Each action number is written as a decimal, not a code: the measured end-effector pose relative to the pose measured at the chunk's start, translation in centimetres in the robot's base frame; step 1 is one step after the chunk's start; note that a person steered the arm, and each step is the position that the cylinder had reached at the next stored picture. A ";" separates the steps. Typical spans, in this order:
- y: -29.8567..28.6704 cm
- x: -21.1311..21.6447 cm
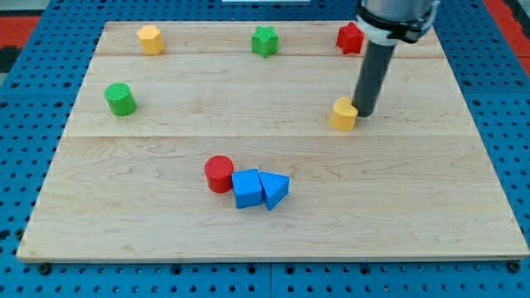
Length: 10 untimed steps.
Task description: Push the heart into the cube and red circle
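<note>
My tip (365,112) rests on the wooden board (464,215), a bare rod holding nothing, touching or all but touching the yellow heart (344,114) on that block's right-hand side in the view. The targets, the red circle (219,174) and the blue cube (246,188), lie well away from my tip toward the view's lower left, pressed together, with a blue triangle (275,190) against the cube's right. Judgement: the present contact favours a leftward shove, whereas the targets lie diagonally downward; the heart could slide past above them. An off-centre push may spin it away, or drive it into the triangle first. The red star (350,38) above my tip appears uninvolved
</note>
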<state>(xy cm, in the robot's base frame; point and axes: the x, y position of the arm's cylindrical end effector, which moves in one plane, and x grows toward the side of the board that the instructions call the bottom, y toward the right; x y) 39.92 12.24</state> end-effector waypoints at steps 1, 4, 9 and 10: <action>-3.7 0.5; -7.7 1.4; -7.0 4.7; -7.6 4.4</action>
<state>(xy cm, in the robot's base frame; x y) 44.27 4.61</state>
